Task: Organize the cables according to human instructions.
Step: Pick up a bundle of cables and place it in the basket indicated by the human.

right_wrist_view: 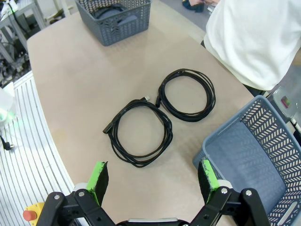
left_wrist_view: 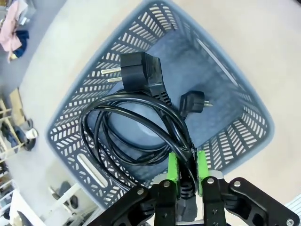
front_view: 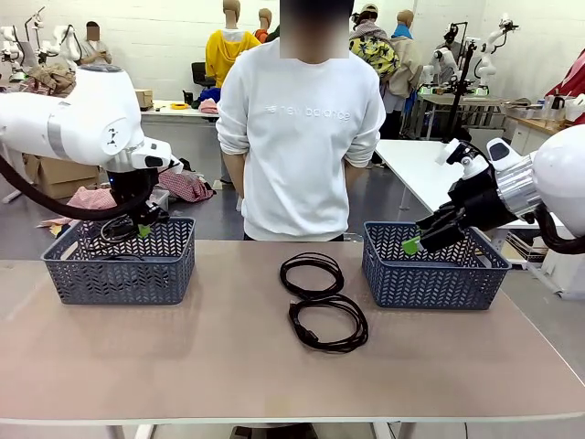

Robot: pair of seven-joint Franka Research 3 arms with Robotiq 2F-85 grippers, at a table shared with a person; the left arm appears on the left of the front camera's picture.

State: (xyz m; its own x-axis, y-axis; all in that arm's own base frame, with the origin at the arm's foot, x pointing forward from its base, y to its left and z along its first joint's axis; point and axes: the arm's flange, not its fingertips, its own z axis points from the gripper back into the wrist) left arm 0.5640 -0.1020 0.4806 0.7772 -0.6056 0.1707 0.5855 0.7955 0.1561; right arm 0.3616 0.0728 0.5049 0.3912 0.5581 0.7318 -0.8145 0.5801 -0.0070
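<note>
My left gripper (front_view: 142, 229) (left_wrist_view: 186, 165) hangs over the left grey basket (front_view: 119, 274) (left_wrist_view: 117, 56), shut on a coiled black cable (front_view: 108, 238) (left_wrist_view: 91, 134). Two black plugs sit at the top of that coil, which hangs inside the basket's opening. Two more cable coils lie side by side mid-table: a far one (front_view: 311, 258) (right_wrist_view: 187, 117) and a near one (front_view: 331, 347) (right_wrist_view: 139, 162). My right gripper (front_view: 416, 242) (right_wrist_view: 153, 179) is open with nothing between its fingers. It hovers at the near left corner of the right grey basket (front_view: 430, 279) (right_wrist_view: 277, 141).
A person in a white sweatshirt (front_view: 302, 128) stands at the table's far edge, behind the two coils, with no hands over the table. In the right wrist view the left basket (right_wrist_view: 117, 26) shows black cable inside. The right basket's floor looks bare.
</note>
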